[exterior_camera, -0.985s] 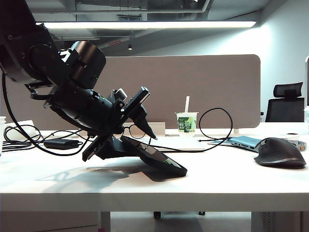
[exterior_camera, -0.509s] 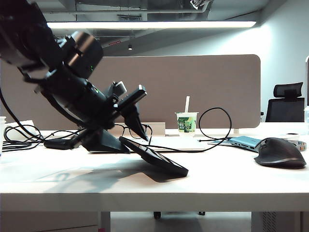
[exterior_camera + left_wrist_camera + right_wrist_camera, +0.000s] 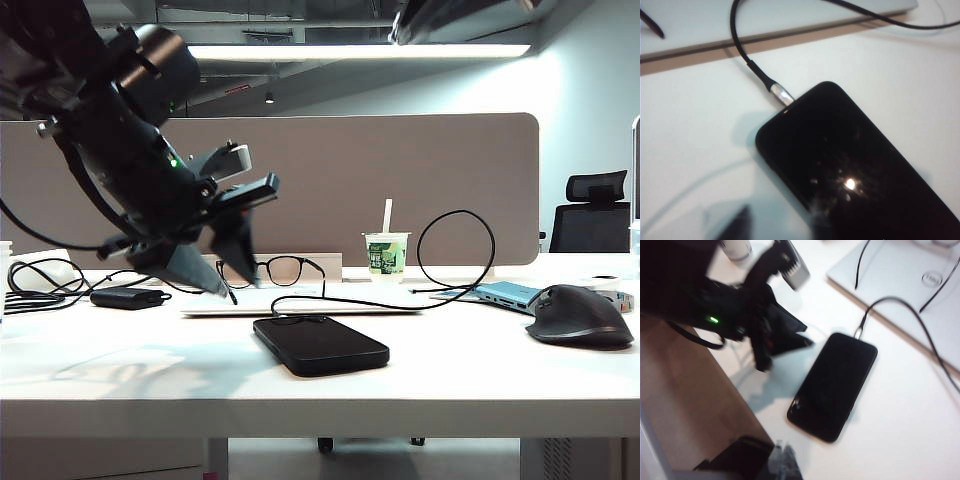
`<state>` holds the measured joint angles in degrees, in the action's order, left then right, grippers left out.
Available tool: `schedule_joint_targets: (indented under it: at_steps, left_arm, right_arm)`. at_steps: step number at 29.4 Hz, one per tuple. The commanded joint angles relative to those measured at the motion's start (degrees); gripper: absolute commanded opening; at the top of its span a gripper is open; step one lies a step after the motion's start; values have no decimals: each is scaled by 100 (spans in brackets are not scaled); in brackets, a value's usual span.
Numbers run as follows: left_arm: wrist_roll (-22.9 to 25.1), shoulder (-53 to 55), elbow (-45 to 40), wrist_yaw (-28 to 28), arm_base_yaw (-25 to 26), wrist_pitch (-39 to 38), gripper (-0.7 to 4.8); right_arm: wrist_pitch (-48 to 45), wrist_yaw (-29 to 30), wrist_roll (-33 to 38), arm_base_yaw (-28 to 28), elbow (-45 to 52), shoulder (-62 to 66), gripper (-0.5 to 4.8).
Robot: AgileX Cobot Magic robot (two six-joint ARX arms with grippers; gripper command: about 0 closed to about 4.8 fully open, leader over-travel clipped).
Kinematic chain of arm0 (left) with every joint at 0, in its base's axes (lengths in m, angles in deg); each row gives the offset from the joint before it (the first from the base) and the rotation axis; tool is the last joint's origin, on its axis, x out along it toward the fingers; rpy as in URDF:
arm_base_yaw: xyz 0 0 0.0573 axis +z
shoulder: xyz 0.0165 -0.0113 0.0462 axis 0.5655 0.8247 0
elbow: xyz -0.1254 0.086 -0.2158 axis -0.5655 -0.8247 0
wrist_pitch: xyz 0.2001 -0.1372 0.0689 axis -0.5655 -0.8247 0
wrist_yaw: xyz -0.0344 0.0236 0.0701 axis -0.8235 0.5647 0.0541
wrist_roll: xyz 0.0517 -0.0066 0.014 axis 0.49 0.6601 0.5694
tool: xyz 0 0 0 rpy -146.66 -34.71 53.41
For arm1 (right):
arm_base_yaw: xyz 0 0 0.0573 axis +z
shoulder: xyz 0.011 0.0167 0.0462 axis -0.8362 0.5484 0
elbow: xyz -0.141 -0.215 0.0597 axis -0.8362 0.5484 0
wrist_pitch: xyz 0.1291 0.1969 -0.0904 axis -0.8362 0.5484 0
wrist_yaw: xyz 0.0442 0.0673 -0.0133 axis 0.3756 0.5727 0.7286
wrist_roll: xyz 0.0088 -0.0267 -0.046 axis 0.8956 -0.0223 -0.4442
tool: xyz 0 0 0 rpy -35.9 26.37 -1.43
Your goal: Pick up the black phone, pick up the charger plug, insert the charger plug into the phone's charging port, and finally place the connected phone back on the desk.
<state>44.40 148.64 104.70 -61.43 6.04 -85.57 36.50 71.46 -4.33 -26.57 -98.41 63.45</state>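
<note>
The black phone [image 3: 320, 345] [image 3: 855, 170] [image 3: 832, 385] lies flat on the white desk [image 3: 450, 375], screen up. The charger plug [image 3: 781, 95] [image 3: 858, 332], a silver tip on a thin black cable [image 3: 455, 260], sits in the port at the phone's end. My left gripper [image 3: 232, 285] [image 3: 787, 352] hangs open above the desk to the left of the phone, with nothing between its fingers. Two blurred fingertips show in the left wrist view. My right gripper [image 3: 784, 462] is high over the scene, tips pressed together and empty.
A silver laptop [image 3: 300, 298] [image 3: 920, 295] lies closed behind the phone with glasses [image 3: 275, 270] on it. A drink cup [image 3: 387, 252], a blue hub [image 3: 510, 292] and a grey mouse [image 3: 580, 315] stand to the right. A power brick [image 3: 125, 297] with cords lies far left.
The phone was propped up at an angle in the left gripper; now it lies flat. The left gripper has let go, risen and drawn back to the left.
</note>
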Motion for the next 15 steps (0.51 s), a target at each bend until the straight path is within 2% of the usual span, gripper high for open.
schedule_joint_targets:
  at_steps: [1, 4, 6, 11, 15]
  left_arm:
    - [142, -319, 11, 0, -2, -245, -7]
    - [468, -634, 11, -2, -2, -409, -7]
    - [682, -879, 11, -2, -2, -577, -7]
    - [931, -1510, 11, 26, -4, -1126, -7]
    - [1025, -2006, 9, 275, -4, -1668, -7]
  right_arm:
    - [-15, 26, 17, 197, 76, 140, -6]
    - [-24, -153, 63, 424, 129, 304, -6]
    - [-26, -505, 168, 651, 157, 433, -6]
    - [-17, -1580, 186, 1132, 173, 649, -6]
    - [-166, -1921, 282, 1276, 245, 632, -6]
